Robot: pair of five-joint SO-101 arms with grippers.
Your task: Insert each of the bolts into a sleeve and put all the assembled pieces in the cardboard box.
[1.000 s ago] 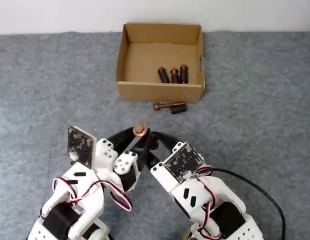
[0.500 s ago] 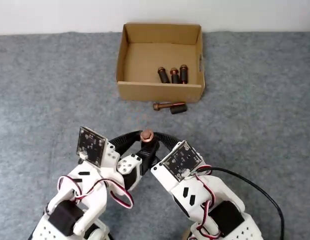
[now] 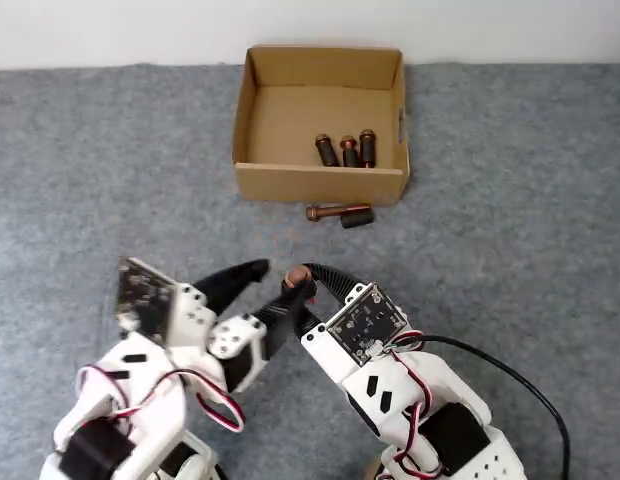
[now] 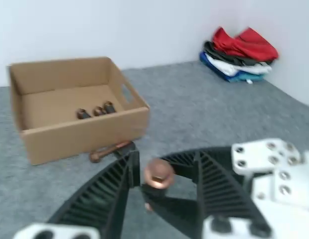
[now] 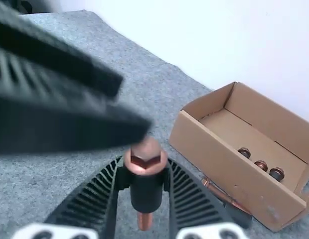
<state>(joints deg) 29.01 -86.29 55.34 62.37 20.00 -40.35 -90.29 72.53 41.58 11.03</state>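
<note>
The right end effector (image 5: 144,185) grips a black sleeve (image 5: 146,193) upright, with a copper bolt (image 5: 145,159) seated in it and its tip poking out below. A black ribbed finger (image 5: 60,117) of the other arm crosses close by. Beyond, on the grey worktop (image 5: 109,55), the cardboard box (image 5: 214,159) holds three assembled pieces (image 5: 260,165). A loose bolt (image 5: 225,197) lies just beside its front wall.

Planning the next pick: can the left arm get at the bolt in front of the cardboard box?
Probably yes: the left gripper is open and empty, and the bolt lies uncovered on the carpet.
</note>
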